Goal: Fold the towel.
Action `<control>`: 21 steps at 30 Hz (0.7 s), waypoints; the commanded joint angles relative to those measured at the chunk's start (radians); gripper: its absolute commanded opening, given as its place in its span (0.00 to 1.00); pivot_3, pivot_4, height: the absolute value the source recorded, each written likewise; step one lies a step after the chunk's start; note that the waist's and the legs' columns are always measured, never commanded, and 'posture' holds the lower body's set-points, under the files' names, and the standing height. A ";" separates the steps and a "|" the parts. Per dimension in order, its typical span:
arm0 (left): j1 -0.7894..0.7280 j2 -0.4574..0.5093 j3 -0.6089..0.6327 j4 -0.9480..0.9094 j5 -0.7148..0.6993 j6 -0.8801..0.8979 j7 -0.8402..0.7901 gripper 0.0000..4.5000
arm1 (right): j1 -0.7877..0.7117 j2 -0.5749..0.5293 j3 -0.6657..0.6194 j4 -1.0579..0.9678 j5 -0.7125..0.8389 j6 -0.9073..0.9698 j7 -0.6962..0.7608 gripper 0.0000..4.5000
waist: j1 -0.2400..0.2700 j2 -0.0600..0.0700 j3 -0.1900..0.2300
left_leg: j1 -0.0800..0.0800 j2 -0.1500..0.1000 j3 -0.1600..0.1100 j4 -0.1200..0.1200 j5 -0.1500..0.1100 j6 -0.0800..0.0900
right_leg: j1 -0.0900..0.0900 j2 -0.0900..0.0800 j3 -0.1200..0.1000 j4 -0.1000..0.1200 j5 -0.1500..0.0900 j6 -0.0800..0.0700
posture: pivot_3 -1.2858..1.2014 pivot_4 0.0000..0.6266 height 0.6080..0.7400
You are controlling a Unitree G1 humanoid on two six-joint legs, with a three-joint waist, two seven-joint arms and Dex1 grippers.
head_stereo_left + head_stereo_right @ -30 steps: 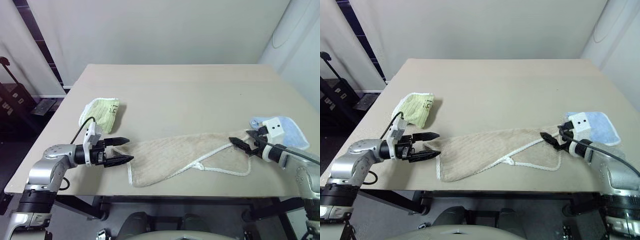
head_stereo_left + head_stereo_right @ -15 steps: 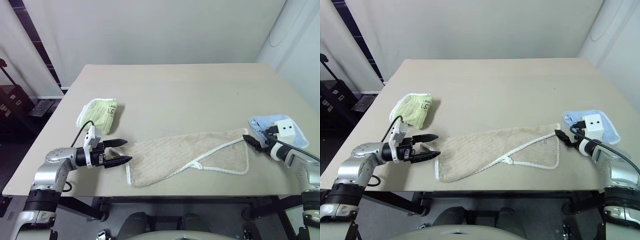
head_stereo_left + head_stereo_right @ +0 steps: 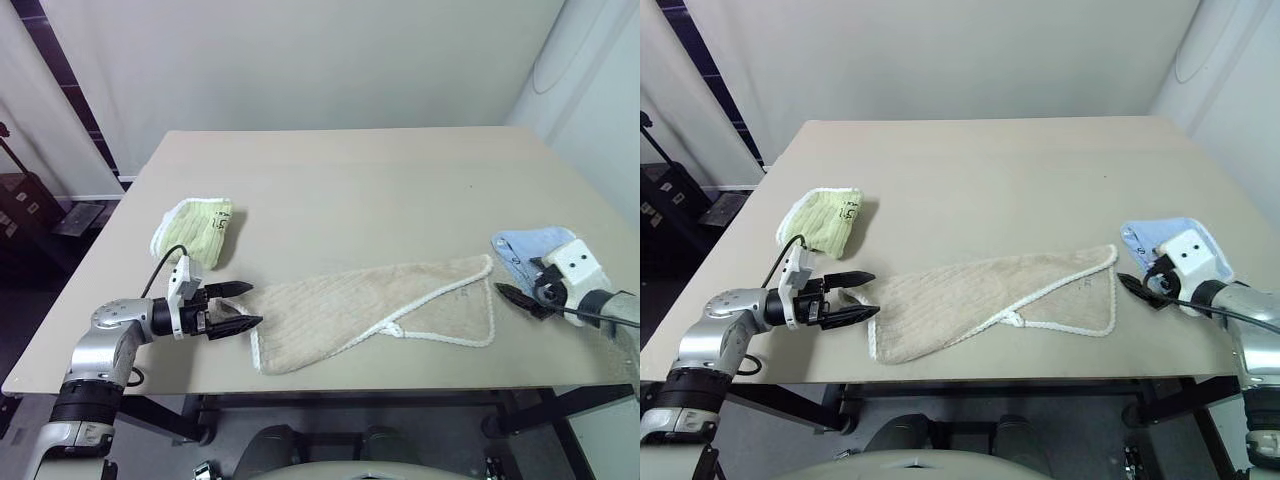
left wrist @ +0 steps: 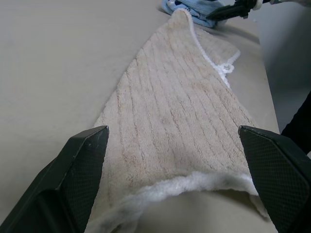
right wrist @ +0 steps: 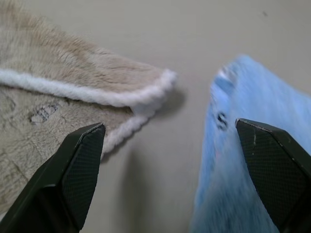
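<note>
While both grippers stood with their fingers spread wide and empty, neither touched any cloth. The left gripper (image 3: 236, 307) sat in the lower left of the left eye view, its tips just beside the towel's near left end; in its wrist view that white-edged end lay between the two fingers (image 4: 82, 165) with the cloth running away from them. The right gripper (image 3: 520, 297) sat at the right edge of the frame, just beside the towel's far right corner, and its wrist view showed that corner on one side of the gap and the light blue towel (image 3: 530, 248) on the other, with bare table between.

Outward from them, the towel (image 3: 360, 310) lay in the lower middle of the frame near the table's front edge, stretched as a long, skewed shape. Its upper layer ran diagonally over a lower one, the white edging and a small white loop (image 3: 396, 328) showing where they crossed. A light green folded towel (image 3: 195, 228) sat in the left of the frame, well apart from it, on the table (image 3: 350, 180).

As a judgement, one rough fold seemed laid but uneven. A squared, neat fold was not yet made, so most of the task appeared left.
</note>
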 commanded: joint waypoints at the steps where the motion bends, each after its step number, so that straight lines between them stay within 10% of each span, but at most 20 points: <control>1: -0.003 0.000 0.000 -0.060 -0.011 0.015 0.014 1.00 | -0.047 -0.010 0.020 0.020 -0.049 -0.068 -0.013 0.99 | 0.002 0.000 0.000 | 0.000 0.000 0.000 0.000 0.000 0.000 | 0.000 0.000 0.000 0.000 0.000 0.000 | 0.52 0.00 0.85; 21: 0.038 0.011 0.018 -0.266 -0.063 0.158 0.108 1.00 | -0.312 0.011 0.212 0.364 -0.299 -0.402 -0.120 0.99 | -0.001 0.001 0.000 | 0.000 0.000 0.000 0.004 0.000 0.000 | 0.000 0.000 -0.001 0.002 0.001 -0.001 | 0.52 0.00 0.85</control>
